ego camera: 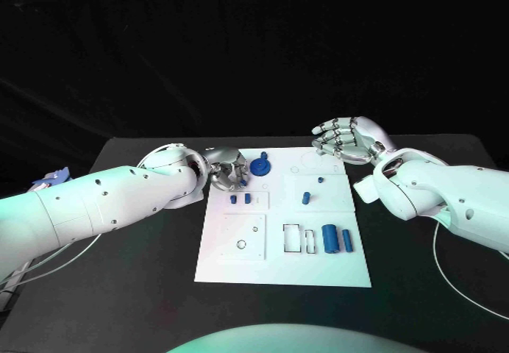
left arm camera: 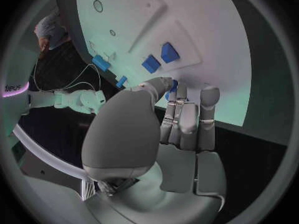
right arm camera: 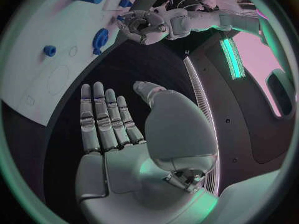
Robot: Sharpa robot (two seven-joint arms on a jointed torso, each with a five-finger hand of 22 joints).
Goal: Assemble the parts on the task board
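Nearest me on the task board (ego camera: 318,276) the front strip is bare white, no parts on it. Just beyond, on the right side, two blue cylinders (ego camera: 337,239) lie side by side next to a pair of narrow rectangular slots (ego camera: 299,238); they're loose, not seated, so I judge that step's still to do. Left of those sits a raised panel with round holes (ego camera: 243,237), nothing in them as far as I can tell. Mid-board, two small blue blocks (ego camera: 240,198) stand upright on their plate, and a small blue peg (ego camera: 307,197) rests to their right, apart from them. Farther back, a round blue part (ego camera: 261,165) with a knob lies near the board's far-left corner. My left hand (ego camera: 226,173) is down right at that corner, just beside the round part, fingers (left arm camera: 181,115) curled and pressed together; wrist view shows a bit of blue at the fingertips, so I think I'm pinching or nudging a small blue piece (left arm camera: 172,88), but can't tell which for sure. My right hand (ego camera: 348,137) hovers past the far-right corner, above the table (ego camera: 138,294), palm up-ish, fingers (right arm camera: 102,117) straight, slightly apart, holding nothing. Overall: early stage imo. Most parts loose, nothing obviously assembled, maybe one pick underway.
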